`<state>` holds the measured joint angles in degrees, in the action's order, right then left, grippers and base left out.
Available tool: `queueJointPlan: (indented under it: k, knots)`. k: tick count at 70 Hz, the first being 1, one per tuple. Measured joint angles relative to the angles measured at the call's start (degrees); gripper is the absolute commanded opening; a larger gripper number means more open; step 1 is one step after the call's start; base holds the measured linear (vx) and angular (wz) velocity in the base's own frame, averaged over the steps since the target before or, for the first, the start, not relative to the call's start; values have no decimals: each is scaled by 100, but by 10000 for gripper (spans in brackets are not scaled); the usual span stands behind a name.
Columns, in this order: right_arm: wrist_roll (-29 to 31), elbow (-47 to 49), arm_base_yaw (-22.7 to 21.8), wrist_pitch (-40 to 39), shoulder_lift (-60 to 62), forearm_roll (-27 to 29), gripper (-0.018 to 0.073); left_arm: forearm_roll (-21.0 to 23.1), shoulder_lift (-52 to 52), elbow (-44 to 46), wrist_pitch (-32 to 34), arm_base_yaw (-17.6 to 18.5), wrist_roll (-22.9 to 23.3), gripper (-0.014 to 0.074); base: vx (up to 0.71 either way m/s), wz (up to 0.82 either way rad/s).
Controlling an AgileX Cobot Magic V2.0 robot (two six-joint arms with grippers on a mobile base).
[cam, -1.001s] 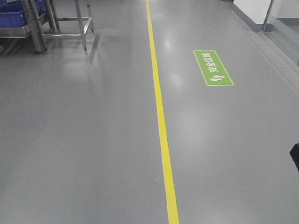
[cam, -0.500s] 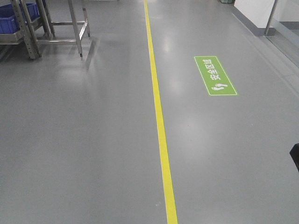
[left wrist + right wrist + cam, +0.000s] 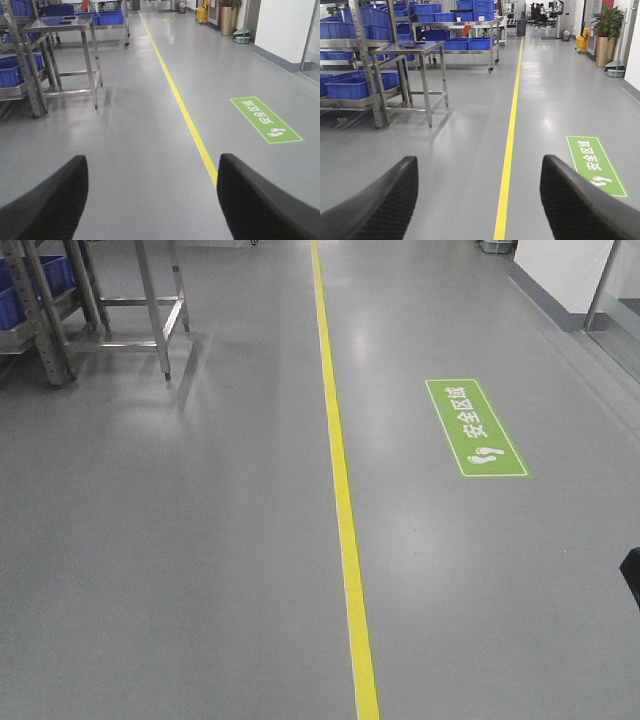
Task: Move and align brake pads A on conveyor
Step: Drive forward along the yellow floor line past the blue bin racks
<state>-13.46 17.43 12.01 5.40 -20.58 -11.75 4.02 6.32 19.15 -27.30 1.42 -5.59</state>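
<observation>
The brake pads A and the conveyor are out of view in every frame. My left gripper (image 3: 150, 172) is open, its two black fingers wide apart with only grey floor between them. My right gripper (image 3: 477, 172) is also open and holds nothing, its ribbed black fingers (image 3: 570, 200) spread above the floor. Both wrist views look down a factory aisle. A black part shows at the right edge (image 3: 632, 572) of the front view; I cannot tell what it is.
A yellow floor line (image 3: 342, 490) runs down the aisle. A green floor sign (image 3: 475, 427) lies to its right. A steel table (image 3: 412, 75) and racks with blue bins (image 3: 350, 82) stand at the left. A white wall (image 3: 280, 27) is at the right.
The front view has moved forward along the aisle: the green sign and the steel table legs have slid nearer and lower in the frame. The black part at the right edge keeps its place.
</observation>
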Motion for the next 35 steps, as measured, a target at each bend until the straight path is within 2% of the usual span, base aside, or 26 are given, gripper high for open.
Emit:
queueJointPlan:
  k: [35]
  knots:
    - [0,0,0,0,0,0,487,0,0,0,0,0,0,523,52,-17]
